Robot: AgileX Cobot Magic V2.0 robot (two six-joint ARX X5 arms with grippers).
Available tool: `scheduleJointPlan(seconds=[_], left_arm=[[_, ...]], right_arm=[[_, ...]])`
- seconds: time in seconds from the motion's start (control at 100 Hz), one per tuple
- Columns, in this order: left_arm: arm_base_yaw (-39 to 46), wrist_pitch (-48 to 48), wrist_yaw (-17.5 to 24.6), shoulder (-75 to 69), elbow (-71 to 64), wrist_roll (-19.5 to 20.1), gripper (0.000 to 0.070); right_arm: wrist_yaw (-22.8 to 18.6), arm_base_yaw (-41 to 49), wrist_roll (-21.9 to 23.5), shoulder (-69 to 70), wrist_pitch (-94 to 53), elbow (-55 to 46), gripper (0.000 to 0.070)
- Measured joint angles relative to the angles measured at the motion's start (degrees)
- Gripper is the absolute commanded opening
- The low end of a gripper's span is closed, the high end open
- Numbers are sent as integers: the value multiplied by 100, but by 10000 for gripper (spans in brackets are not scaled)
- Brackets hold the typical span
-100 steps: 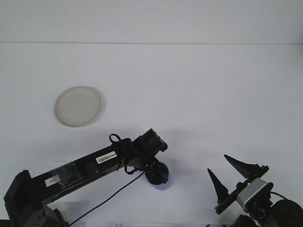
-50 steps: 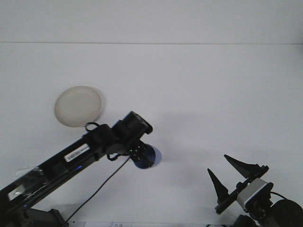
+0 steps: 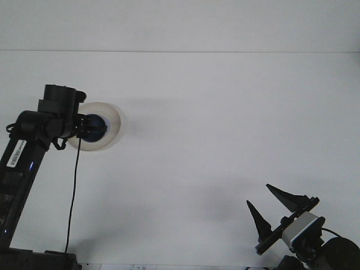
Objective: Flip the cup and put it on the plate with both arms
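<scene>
Looking at the plate [image 3: 107, 132], you find the cup [image 3: 95, 126] over its middle, a small dark blue shape against the pale, round, slightly translucent disc. You cannot tell whether the cup already rests on the plate or hangs just above it, and its rim and opening are too dark and small to read, so its orientation stays unclear. The left end effector [image 3: 88, 126] sits at the plate's left edge, pressed up against the cup; its fingers merge with the cup's dark body, and you cannot tell whether they are clamped on it or parted. The left arm runs from the plate's left side down to the bottom left corner, where it is cut off, with a thin black cable [image 3: 73, 191] hanging below it. Far from the plate, toward the lower right corner, the right end effector [image 3: 274, 205] stands with its two pointed black fingers spread apart, gripping nothing; its base is cropped by the frame edge. Around the plate the worktop [image 3: 225, 129] is plain white, and beyond it, past a faint horizontal line, a light wall [image 3: 180, 25] fills the top.
</scene>
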Motion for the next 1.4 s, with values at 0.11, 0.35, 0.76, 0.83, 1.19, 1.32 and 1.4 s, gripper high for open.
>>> scheduleJointPlan(seconds=[0.11, 0.35, 0.76, 0.83, 1.19, 1.32, 1.4], left_arm=[[540, 173, 26, 509, 63, 17, 5], [903, 446, 125, 1526, 98, 20, 5], [894, 695, 157, 2044, 155, 31, 102], [892, 748, 157, 2048, 155, 9, 287], [892, 348, 713, 2070, 1248, -170, 542], [879, 129, 905, 1982, 1773, -251, 541], [874, 122, 909, 1668, 1853, -289, 541]], right_arm=[[-9, 0, 70, 0, 0, 0, 442], [-9, 0, 258, 0, 0, 0, 442], [-9, 0, 358, 0, 0, 0, 442], [-9, 0, 358, 0, 0, 0, 442], [-9, 0, 358, 0, 0, 0, 442], [-9, 0, 358, 0, 0, 0, 442], [4, 0, 358, 0, 0, 0, 443]])
